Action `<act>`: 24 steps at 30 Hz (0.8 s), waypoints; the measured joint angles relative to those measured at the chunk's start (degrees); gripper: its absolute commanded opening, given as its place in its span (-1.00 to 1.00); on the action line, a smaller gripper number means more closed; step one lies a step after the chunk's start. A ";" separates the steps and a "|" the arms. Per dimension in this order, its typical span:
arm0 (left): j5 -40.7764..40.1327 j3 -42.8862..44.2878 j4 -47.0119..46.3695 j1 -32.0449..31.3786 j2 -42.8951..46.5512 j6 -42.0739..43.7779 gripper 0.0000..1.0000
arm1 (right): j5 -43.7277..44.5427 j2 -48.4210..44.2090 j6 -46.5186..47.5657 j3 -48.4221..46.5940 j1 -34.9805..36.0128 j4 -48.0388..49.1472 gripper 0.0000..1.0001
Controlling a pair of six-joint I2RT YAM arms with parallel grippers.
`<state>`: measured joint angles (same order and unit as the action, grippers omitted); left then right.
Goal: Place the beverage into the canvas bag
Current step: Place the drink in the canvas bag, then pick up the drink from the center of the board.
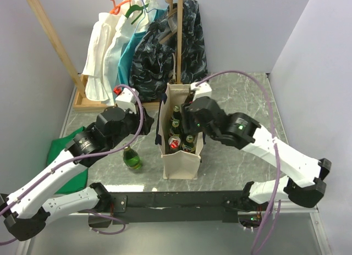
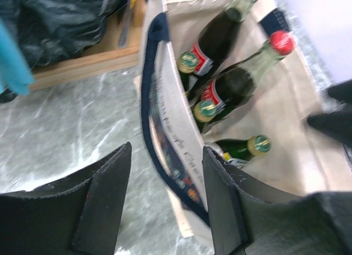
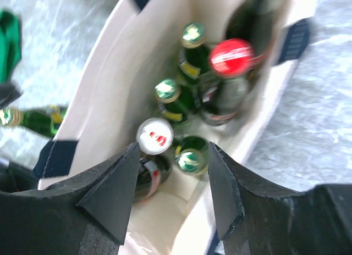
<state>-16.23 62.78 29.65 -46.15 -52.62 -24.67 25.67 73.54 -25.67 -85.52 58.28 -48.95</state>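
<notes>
**One bottle outside, both grippers empty**

The right gripper [image 3: 173, 156] hangs over the mouth of the canvas bag [image 1: 179, 161], jaws apart and holding nothing. Below its fingers stand the packed bottles: a red-capped bottle [image 3: 231, 57] ahead of them, a white-capped bottle [image 3: 155, 135] just under the left finger.

The left gripper [image 2: 166, 156] is spread too and grips nothing. The bag's side wall and navy handle [image 2: 146, 95] are to the right of its fingers.

A green glass bottle [image 1: 131, 158] sits on the table [image 1: 236, 90] on the near side of the left gripper, beside its own wrist and apart from the bag.

I judge this a pause between loads. Next, the left gripper must reach back and down for that bottle.
</notes>
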 measured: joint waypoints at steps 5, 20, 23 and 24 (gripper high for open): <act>-3.50 1.07 6.01 0.00 0.63 -0.07 0.27 | 1.25 -2.32 -0.24 0.00 -3.89 -0.04 0.22; -7.91 4.76 28.04 0.00 -3.17 -10.08 0.25 | 2.16 -2.45 -0.24 0.50 -8.17 -0.48 0.23; -8.81 5.18 31.63 0.00 -4.57 -11.93 0.27 | 1.86 -2.45 -0.22 0.57 -8.39 -0.46 0.24; -9.18 5.38 32.81 0.00 -5.09 -12.66 0.28 | 1.77 -2.45 -0.24 0.59 -8.46 -0.46 0.24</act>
<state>-25.41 68.16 62.46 -46.15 -57.71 -37.32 27.44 71.09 -25.91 -84.93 49.82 -49.41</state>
